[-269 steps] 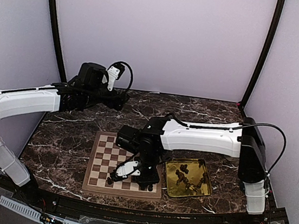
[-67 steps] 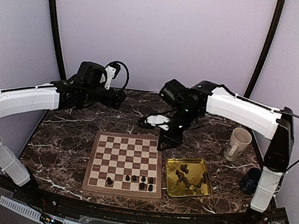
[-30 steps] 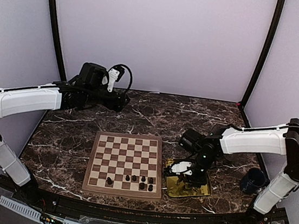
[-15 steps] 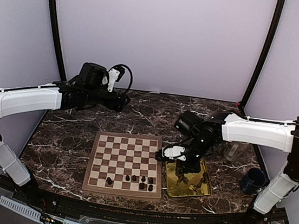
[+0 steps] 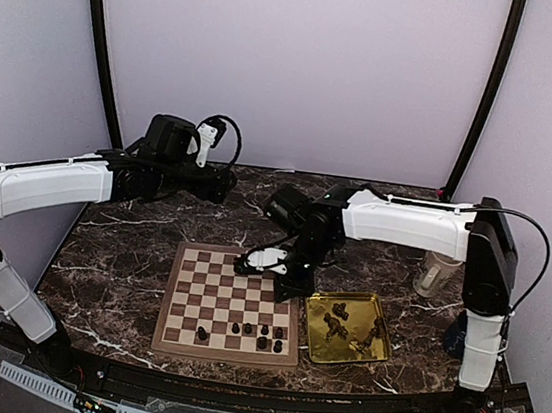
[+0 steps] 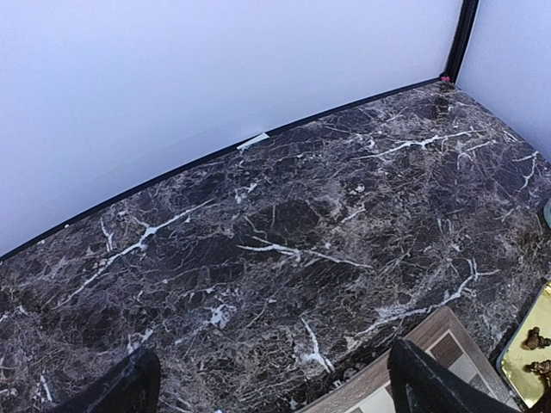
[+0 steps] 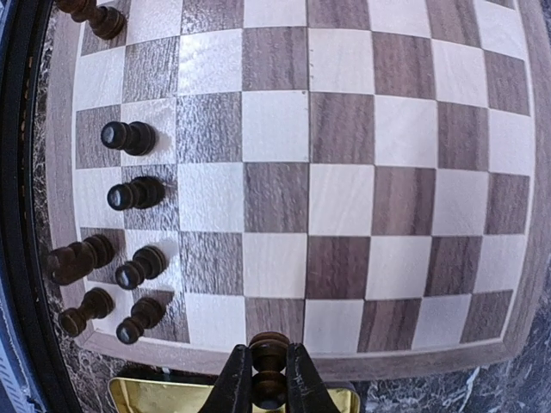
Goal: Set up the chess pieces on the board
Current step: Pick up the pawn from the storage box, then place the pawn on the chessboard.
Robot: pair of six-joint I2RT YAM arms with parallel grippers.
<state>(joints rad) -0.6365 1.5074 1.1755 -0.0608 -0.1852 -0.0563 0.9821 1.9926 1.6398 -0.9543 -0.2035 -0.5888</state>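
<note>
The wooden board (image 5: 215, 295) lies at the table's front middle, with several dark chess pieces (image 5: 263, 336) near its front right corner. My right gripper (image 5: 284, 286) hangs over the board's right edge. In the right wrist view it (image 7: 269, 351) is shut on a dark chess piece (image 7: 269, 389), held above the board's border (image 7: 413, 363); several pieces (image 7: 129, 136) stand along the board's left side there. More pieces (image 5: 341, 320) lie in the gold tray. My left gripper (image 5: 221, 182) is open and empty, high over the far left of the table, and in its own view (image 6: 275, 404) mostly marble shows, with a corner of the board and part of the gold tray at the lower right.
The shiny gold tray (image 5: 376, 310) sits right of the board; its edge shows in the right wrist view (image 7: 155, 397). A pale mug (image 5: 436, 272) and a dark cup (image 5: 457, 335) stand at the right side of the dark marble table (image 5: 130, 249).
My right gripper has risen from the gold tray and moved left to the board's right edge. The left arm has not moved.
</note>
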